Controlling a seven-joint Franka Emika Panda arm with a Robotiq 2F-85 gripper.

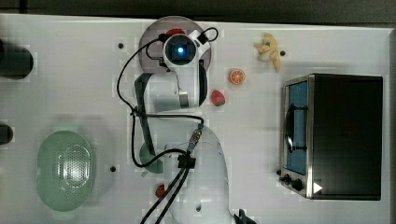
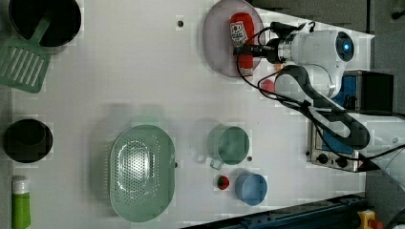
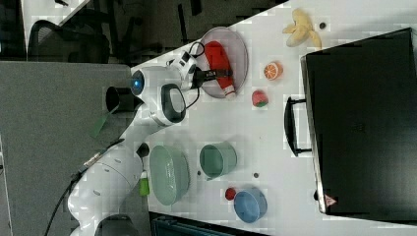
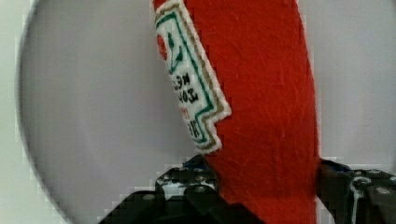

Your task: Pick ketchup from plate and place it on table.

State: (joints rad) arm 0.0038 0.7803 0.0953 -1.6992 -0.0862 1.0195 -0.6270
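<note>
Wrist view puts the ketchup (image 4: pixel 261 102) squarely between the two fingers (image 4: pixel 187 186) of the gripper (image 4: pixel 261 191): one dark finger sits against each flank of the red body, just past the end of the white label. The jaws stand partly closed and look to be touching both sides, so I judge the bottle caught between them, though it lies flat on the plate (image 4: pixel 93 116) and is not lifted.

Left view shows the gripper (image 2: pixel 248 47) crossing the ketchup (image 2: pixel 239 28) about midway along its length, over the plate (image 2: pixel 215 43), with the wider labelled part to one side of the fingers and the narrower cap end to the other.

The surface is fuzzy, like felt, with a stitched label. So it is probably a soft stuffed toy: light, not fragile, not slippery, and likely to squash somewhat under the fingers. A hold across the middle should keep it balanced, though the ends may droop a little. Bare table (image 2: pixel 143 71) lies beyond the plate's rim, clear of the nearby strawberry (image 1: pixel 217 98) and orange slice (image 1: pixel 236 76).
</note>
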